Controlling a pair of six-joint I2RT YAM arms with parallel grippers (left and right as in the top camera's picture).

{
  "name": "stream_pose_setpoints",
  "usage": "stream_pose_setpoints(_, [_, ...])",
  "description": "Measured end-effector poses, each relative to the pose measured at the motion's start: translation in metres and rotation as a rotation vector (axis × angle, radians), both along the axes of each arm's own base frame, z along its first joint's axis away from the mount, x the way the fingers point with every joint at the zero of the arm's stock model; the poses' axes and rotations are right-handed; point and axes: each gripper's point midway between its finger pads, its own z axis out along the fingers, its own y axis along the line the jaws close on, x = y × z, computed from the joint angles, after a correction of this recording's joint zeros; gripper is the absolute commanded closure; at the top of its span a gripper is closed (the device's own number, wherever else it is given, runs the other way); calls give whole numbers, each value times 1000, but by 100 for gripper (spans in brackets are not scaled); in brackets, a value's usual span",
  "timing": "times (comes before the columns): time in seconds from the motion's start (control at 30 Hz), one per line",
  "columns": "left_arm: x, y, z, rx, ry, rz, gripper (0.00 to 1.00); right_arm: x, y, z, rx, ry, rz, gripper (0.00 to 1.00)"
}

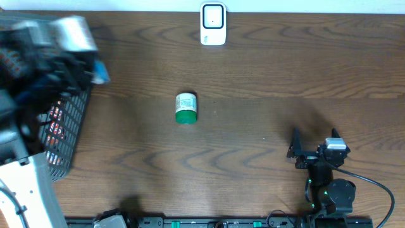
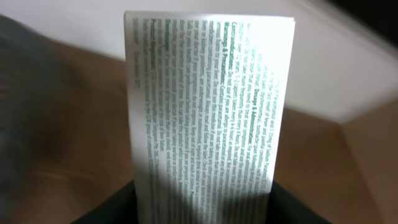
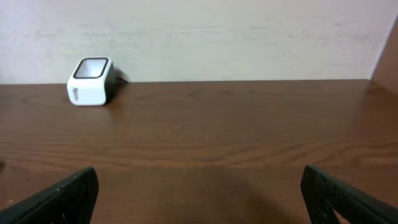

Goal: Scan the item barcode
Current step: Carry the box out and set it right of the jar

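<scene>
Box [image 2: 208,106] of white card, covered in lines of fine green print, stands upright between the dark fingers of the left gripper [image 2: 202,208], which is clamped on its lower end. The print is too small to read, and no barcode shows on the face turned to the left wrist camera. Behind the box that camera sees brown wood, a pale wall and a dark grey shape at the left, all out of focus.

From overhead the left arm and its load are a blur. They sit well to the left of the scanner [image 1: 213,24], and nearer the robot. The scanner is a small white unit with a dark window, standing at the far edge of the table.

A black mesh basket [image 1: 69,126] lies left of the scanner and nearer the robot, under the left arm, with something red inside. A small bottle [image 1: 185,107] with a white label and a green cap lies on its side on the bare wood. It is nearer the robot than the scanner and a little to its left, well apart from it.

The right gripper [image 3: 202,202] hangs low over the table, right of the scanner and far back toward the near edge. Its jaws are spread wide with nothing between them. Its camera looks across the wood at the scanner, far off to its left.
</scene>
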Motion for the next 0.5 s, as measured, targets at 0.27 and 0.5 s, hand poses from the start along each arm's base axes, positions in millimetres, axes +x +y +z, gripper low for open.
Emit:
stream_pose_setpoints(0.27, [-36, -118, -47, 51, 139, -414, 45, 0, 0, 0, 0, 0, 0, 1])
stream_pose_setpoints(0.5, [-45, -194, -145, 181, 229, -636, 44, 0, 0, 0, 0, 0, 0, 1])
